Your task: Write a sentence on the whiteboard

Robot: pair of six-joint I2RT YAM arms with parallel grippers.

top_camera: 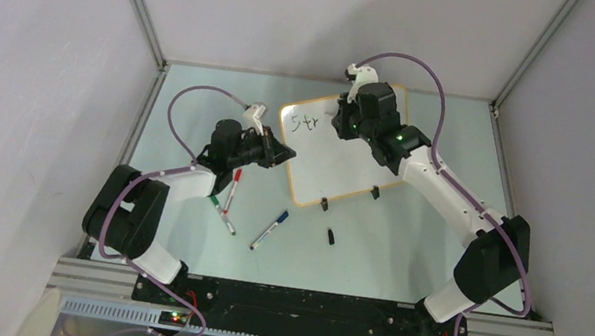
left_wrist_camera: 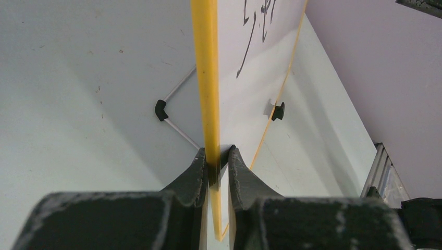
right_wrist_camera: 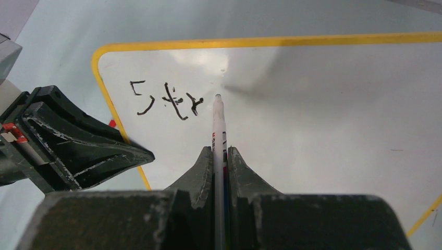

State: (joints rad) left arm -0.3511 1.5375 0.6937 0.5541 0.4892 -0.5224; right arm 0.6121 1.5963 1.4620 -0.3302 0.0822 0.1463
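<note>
We see a pale grey-green tabletop (top_camera: 407, 235) enclosed by plain white wall panels (top_camera: 31, 55). On it lie a red-capped white marker pen (top_camera: 233, 186), a green-capped white marker pen (top_camera: 221, 214) just beside it, and a blue-capped white marker pen (top_camera: 268, 230) near them, to the right. A small black pen cap (top_camera: 331, 236) lies alone, further right.

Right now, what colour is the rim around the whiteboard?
The whiteboard has an orange-yellow rim, clearest in the right wrist view.

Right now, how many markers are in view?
4. Writing marker in the right gripper at the whiteboard; red-capped marker, green-capped marker, blue-capped marker on the table. More may hide under arms.
</note>
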